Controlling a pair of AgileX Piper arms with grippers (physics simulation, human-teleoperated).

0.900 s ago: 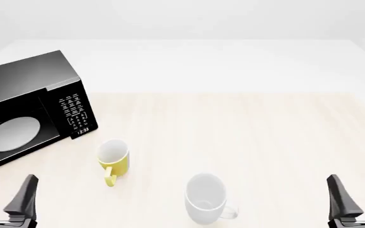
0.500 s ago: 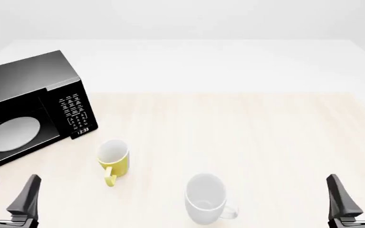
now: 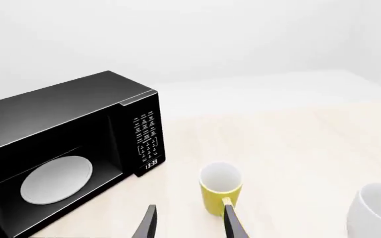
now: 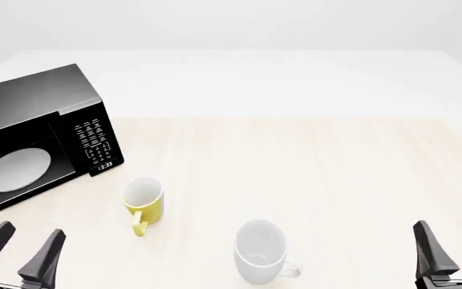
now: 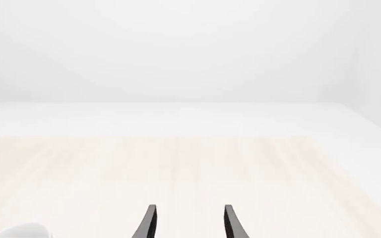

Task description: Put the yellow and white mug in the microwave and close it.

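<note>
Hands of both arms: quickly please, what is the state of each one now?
Left hand: open, holding nothing.
Right hand: open, holding nothing.

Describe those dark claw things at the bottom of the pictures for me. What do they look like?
Those are the two grippers. Each, the left gripper and the right gripper, has two slim, dark grey to black fingers, blade-like and tapering to points, rising from a black base. No cables or markings show.

- Bright, flat, diffuse light; source direction not discernible.
- Shadows near nil, faint under the mugs.
- White background washed out.
- Sharp renders, no blur, no edge distortion.
</note>
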